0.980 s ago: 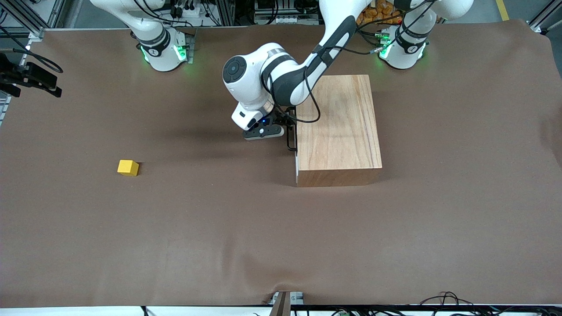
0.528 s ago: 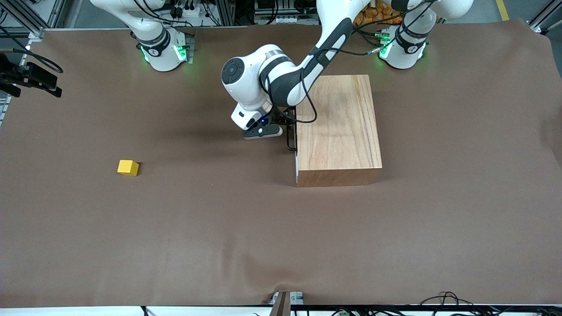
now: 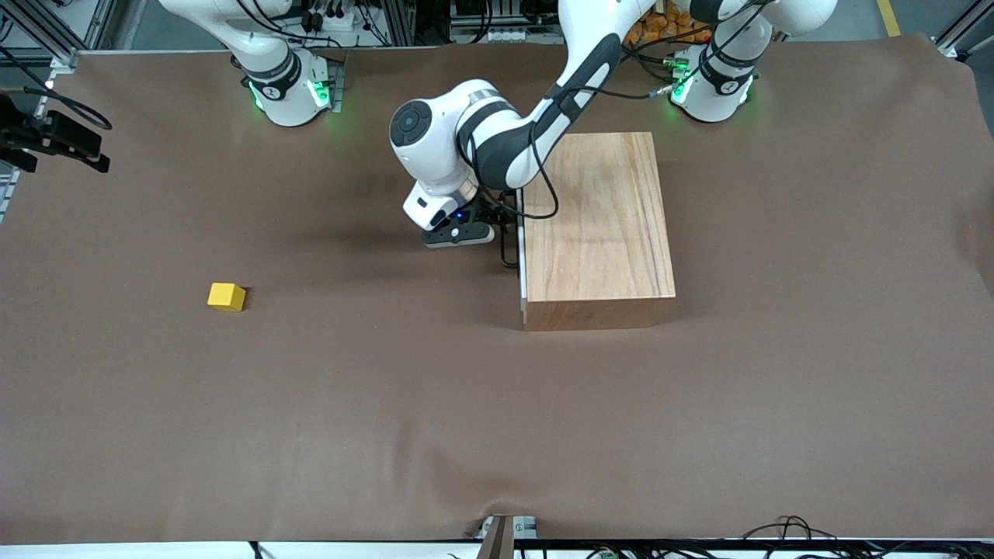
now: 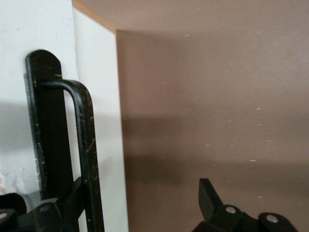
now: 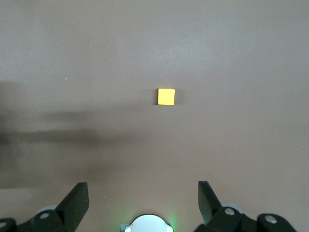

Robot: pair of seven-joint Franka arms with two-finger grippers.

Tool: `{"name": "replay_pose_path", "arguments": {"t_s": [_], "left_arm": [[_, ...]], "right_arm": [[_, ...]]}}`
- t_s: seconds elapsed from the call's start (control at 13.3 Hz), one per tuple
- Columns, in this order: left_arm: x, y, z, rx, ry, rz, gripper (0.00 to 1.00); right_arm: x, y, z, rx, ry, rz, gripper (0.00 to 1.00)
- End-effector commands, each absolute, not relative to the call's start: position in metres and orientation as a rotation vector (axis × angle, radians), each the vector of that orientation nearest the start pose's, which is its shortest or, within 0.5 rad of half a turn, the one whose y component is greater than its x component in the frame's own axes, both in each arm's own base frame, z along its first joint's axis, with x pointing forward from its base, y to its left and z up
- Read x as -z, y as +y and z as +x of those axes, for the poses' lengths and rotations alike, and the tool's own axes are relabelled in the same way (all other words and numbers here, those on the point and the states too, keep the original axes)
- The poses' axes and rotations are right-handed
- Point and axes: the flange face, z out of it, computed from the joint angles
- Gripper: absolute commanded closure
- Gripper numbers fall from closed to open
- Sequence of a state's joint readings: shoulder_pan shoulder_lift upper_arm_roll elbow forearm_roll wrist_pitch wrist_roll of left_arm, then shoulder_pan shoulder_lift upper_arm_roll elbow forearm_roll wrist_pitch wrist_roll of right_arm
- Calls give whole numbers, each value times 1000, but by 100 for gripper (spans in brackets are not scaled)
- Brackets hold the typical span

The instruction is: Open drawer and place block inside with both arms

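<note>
The wooden cabinet (image 3: 598,217) stands mid-table, its drawer's white front panel (image 3: 522,268) facing the right arm's end. The panel stands a sliver out from the cabinet. My left gripper (image 3: 501,230) is at the thin black handle (image 3: 509,250). In the left wrist view the left gripper (image 4: 142,200) is open, with one finger tucked between the handle (image 4: 86,145) and the panel (image 4: 101,96) and the other finger (image 4: 208,195) out over the cloth. The yellow block (image 3: 227,296) lies alone toward the right arm's end. My right gripper (image 5: 142,198) hangs open high above the block (image 5: 166,96).
A brown cloth (image 3: 435,404) covers the whole table. The green-lit arm bases (image 3: 287,85) stand along the edge farthest from the front camera. My black right gripper shows at the table edge on the right arm's end in the front view. Cables lie along the nearest edge (image 3: 776,532).
My left gripper has shifted slightly toward the right arm's end, and the drawer's white front panel has come out a little from the cabinet with it. The block and right arm are unchanged.
</note>
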State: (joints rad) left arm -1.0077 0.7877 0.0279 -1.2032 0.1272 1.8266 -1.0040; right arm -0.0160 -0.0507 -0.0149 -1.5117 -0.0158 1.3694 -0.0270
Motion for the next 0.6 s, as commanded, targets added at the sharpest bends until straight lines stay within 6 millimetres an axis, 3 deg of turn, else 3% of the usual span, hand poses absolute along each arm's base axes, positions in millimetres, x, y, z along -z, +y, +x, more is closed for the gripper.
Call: {"name": "replay_pose_path", "arguments": {"t_s": [0.0, 0.53], "left_arm": [[-303, -621, 409, 81, 50, -2966, 0], [-311, -644, 396, 127, 100, -3080, 0]], "right_arm": [[-665, -24, 516, -149, 19, -3153, 0], [-666, -24, 516, -146, 20, -3154, 0]]}}
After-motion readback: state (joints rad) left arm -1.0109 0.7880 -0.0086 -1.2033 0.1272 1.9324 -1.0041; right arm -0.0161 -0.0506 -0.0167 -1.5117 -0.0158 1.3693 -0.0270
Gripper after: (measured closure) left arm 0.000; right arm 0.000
